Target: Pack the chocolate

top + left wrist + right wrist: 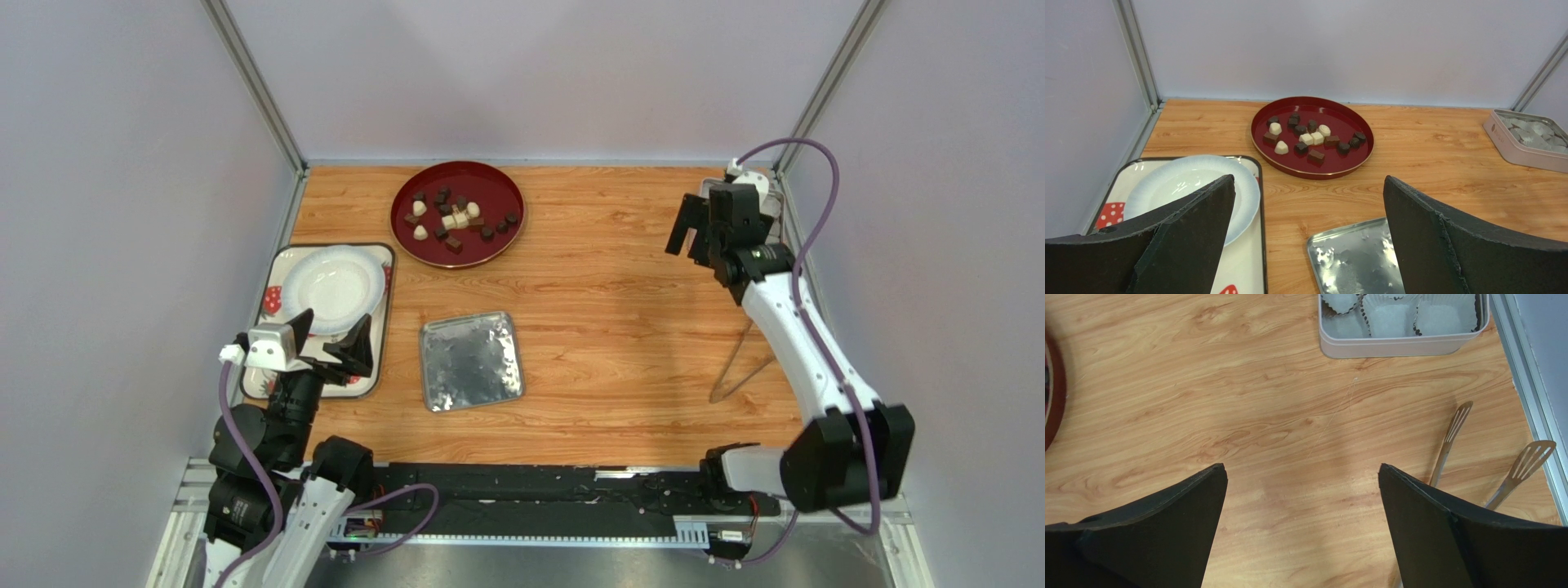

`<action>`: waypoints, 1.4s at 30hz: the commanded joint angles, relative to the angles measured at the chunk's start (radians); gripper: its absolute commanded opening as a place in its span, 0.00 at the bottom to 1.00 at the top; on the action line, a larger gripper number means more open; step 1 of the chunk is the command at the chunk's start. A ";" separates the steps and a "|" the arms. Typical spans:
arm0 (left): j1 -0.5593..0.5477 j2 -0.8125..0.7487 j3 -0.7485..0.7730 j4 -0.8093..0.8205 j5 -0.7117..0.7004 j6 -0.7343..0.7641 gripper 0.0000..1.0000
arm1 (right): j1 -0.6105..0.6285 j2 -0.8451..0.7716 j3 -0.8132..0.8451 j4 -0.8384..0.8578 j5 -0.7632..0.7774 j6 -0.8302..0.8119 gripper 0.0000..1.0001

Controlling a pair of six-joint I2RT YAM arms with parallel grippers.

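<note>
Upper middle of the top view: chocolate [456,221], loose pieces on a round red dish [491,194], far side of the wood table [613,306].
Chocolate mix: mostly dark brown, a few cream-white, all bunched mid-dish [1309,138].
Chocolate axis: the cluster is strung out left-right across the dish in the top and left wrist views. Single pieces are blocky, too small to give a heading.
Chocolate vs left gripper: left gripper [329,337] is at lower left of the top view, over the patterned tray [380,319]. The chocolate is well apart, up and right of it. In the left wrist view the pile sits upper centre, in line with the gap between the fingers [1198,226] but far ahead.
Left fingers: spread wide, nothing between them.
Chocolate vs right gripper: right gripper [702,233] is at upper right of the top view, well apart to the right of the dish. The right wrist view catches only a sliver of dish rim [1051,398] at the left edge.
Right fingers: spread wide [1168,520], nothing held, bare wood under the gap.
Tin: top right of the right wrist view [1401,346], white paper cups [1389,318] inside.
Silver lid: flat, centre of the top view [471,360], below the dish.
White plate: on the patterned tray, left side [331,284].
Tongs: metal, slotted tips [1450,441], lower right of the right wrist view, just beside the right-hand finger.
Writing: small mark on the tin's side wall in the left wrist view [1496,127], too small to read.
</note>
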State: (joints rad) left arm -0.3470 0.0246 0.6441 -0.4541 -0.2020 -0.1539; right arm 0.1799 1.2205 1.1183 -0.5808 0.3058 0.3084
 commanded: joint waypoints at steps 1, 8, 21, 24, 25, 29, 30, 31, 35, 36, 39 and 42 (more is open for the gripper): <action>-0.012 -0.005 0.017 0.009 -0.011 0.030 0.98 | -0.079 0.173 0.193 -0.011 -0.049 0.024 1.00; -0.014 0.021 0.017 0.012 -0.008 0.042 0.98 | -0.145 0.525 0.437 0.021 -0.135 -0.043 0.99; -0.014 0.067 0.012 0.022 0.003 0.063 0.98 | -0.172 0.853 0.617 0.012 -0.206 -0.089 0.97; -0.014 0.072 0.012 0.023 0.006 0.065 0.98 | -0.171 0.872 0.600 0.036 -0.226 -0.115 0.97; -0.014 0.072 0.012 0.023 0.006 0.065 0.98 | -0.171 0.879 0.597 0.038 -0.232 -0.133 0.96; -0.014 0.072 0.014 0.023 0.009 0.066 0.97 | -0.166 0.881 0.578 0.052 -0.275 -0.173 0.95; -0.014 0.072 0.014 0.023 0.009 0.066 0.97 | -0.165 0.878 0.571 0.050 -0.287 -0.180 0.95; -0.014 0.074 0.012 0.023 0.009 0.066 0.97 | -0.160 0.875 0.566 0.045 -0.286 -0.184 0.95; -0.014 0.069 0.014 0.025 0.012 0.066 0.97 | -0.116 0.837 0.517 0.029 -0.289 -0.213 0.93; -0.014 0.069 0.012 0.023 0.015 0.066 0.97 | -0.108 0.809 0.500 0.029 -0.289 -0.215 0.93; -0.014 0.064 0.012 0.023 0.018 0.066 0.97 | -0.057 0.743 0.419 0.044 -0.281 -0.236 0.92; -0.014 0.057 0.014 0.020 0.018 0.063 0.97 | 0.019 0.696 0.330 0.055 -0.246 -0.294 0.91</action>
State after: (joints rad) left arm -0.3588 0.0830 0.6441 -0.4530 -0.1951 -0.1047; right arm 0.1040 2.0277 1.5322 -0.5491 0.0505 0.0986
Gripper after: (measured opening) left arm 0.973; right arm 0.918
